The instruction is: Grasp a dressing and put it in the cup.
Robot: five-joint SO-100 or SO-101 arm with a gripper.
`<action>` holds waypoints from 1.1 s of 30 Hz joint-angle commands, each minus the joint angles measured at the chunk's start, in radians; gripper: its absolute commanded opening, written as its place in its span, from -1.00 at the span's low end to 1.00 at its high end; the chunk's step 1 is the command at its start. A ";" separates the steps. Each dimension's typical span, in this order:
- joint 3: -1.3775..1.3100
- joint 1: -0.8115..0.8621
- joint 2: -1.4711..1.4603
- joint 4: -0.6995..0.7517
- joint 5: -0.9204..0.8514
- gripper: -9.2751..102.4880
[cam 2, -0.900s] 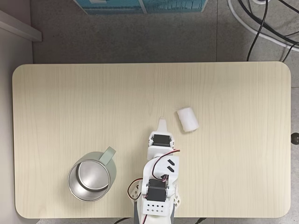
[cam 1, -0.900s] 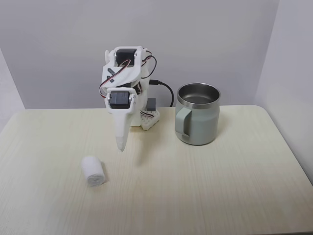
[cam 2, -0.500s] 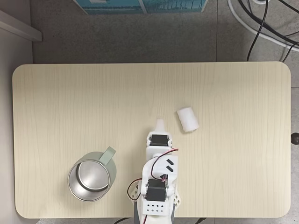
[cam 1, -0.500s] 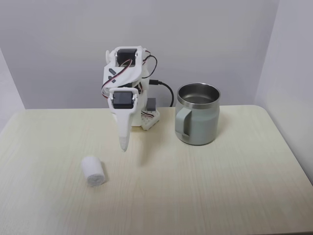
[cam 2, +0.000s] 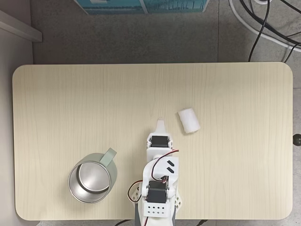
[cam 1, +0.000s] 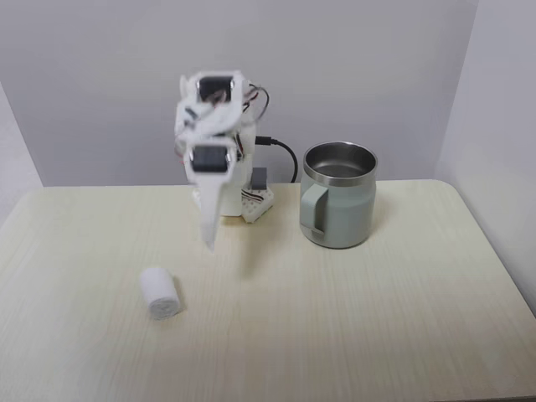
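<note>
End effector closed, empty, pointing down.

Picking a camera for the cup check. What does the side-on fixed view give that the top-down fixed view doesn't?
Side-on: the cup's height and wall, and the gripper hanging above the table, clear of the gauze roll.

Top-down: the whole table outline, floor cables, a blue box.

Both: cup, roll, and closed jaws.

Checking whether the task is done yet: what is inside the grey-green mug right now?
Nothing: the squat grey-green mug shows only its bare, shiny steel bottom from above. The small white gauze roll lies on the pale wooden table. The side view hides the mug's bottom behind its wall.
</note>
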 commanded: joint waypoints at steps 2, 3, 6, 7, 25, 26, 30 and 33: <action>0.299 0.038 0.221 0.066 -0.178 -0.83; 0.371 0.057 0.311 0.081 -0.241 -0.83; 0.591 0.130 0.572 0.163 -0.453 -0.72; 0.658 0.152 0.649 0.198 -0.535 -0.69; 0.905 0.419 1.236 0.399 -1.873 -0.37; 0.888 0.419 1.252 0.360 -1.876 -0.36; 0.831 0.417 1.342 0.239 -1.876 -0.36; 0.756 0.417 1.388 0.140 -1.876 -0.37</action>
